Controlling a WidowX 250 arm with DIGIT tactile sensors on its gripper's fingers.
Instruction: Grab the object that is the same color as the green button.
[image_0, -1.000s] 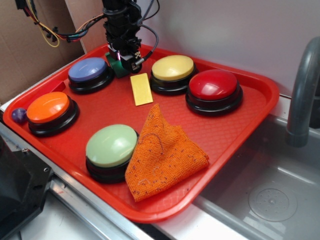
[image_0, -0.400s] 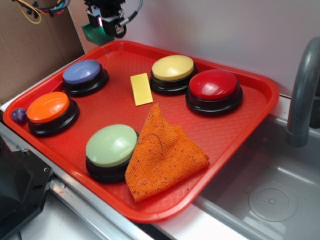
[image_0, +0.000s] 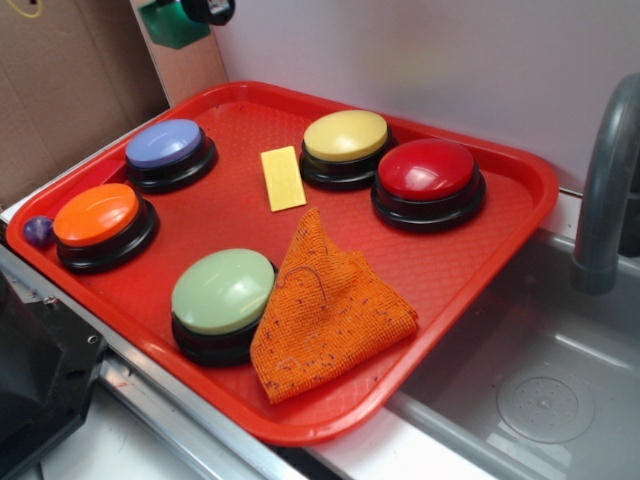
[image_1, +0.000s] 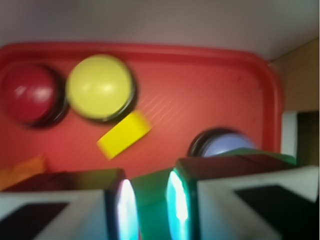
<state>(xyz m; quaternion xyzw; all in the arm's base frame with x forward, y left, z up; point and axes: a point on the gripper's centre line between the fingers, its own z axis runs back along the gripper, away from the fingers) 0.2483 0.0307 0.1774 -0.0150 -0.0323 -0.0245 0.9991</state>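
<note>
Already the tool (image_1: 147, 210) is gripping the green block (image_1: 149, 200) between its fingers, high above the tray (image_0: 480, 250); the grab looks done, needing only a steady hold.

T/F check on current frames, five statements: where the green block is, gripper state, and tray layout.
1. The green block is clamped between the gripper fingers. True.
2. The gripper is low over the red tray. False: it is raised near the top edge of the exterior view, clear of the tray.
3. The yellow block lies between the blue button and the yellow button. True.
4. The orange cloth covers the red button. False: it lies beside the green button, apart from the red one.
5. The orange button is off the tray. False: it sits on the tray.
</note>
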